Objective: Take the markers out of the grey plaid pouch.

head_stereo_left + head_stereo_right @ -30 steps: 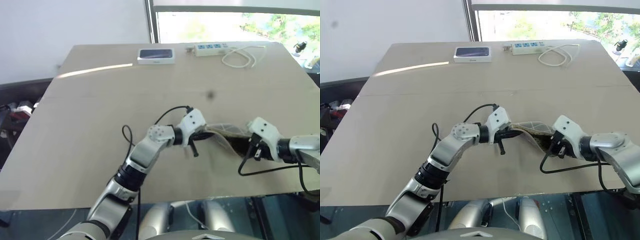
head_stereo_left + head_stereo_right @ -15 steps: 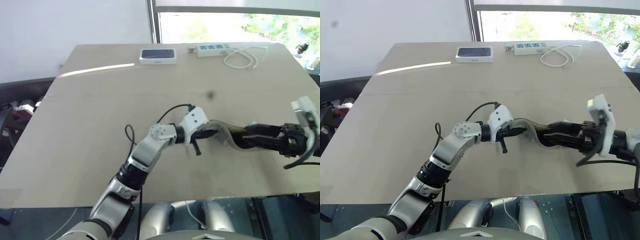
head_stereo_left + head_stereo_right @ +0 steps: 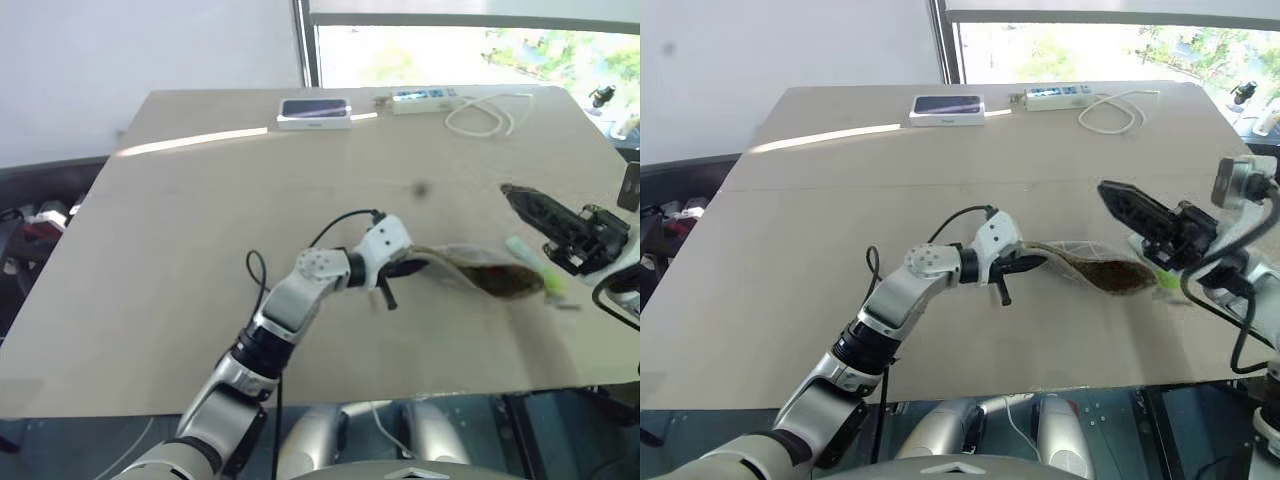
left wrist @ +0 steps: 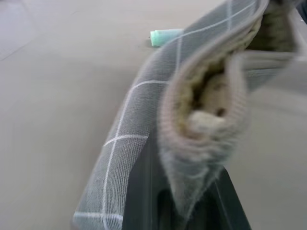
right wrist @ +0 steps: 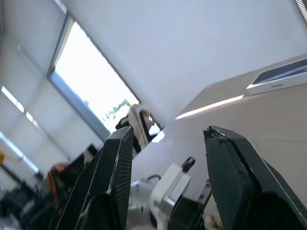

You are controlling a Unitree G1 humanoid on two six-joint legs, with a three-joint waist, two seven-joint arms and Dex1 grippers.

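The grey plaid pouch [image 3: 470, 268] is pinned at its nine-o'clock end by the clamped left gripper [image 3: 398, 268], its mouth facing the half-spread, empty right gripper [image 3: 1127, 207] above the lime-green marker [image 3: 530, 258] on the counter [image 3: 200, 220].

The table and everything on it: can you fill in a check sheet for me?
Surface: tan table, a sunlit streak near its far edge.
Job's things: grey plaid pouch lies open; a lime-green marker lies at its mouth, outside. Red marker: nothing seen.
Clutter: a white-edged box and a power strip at the far edge.
Hands: left hand is shut on the pouch's end; right hand is raised, open, empty.
Cables: white cord coiled by the strip; black cable on the left arm.
Surroundings: window behind the table.
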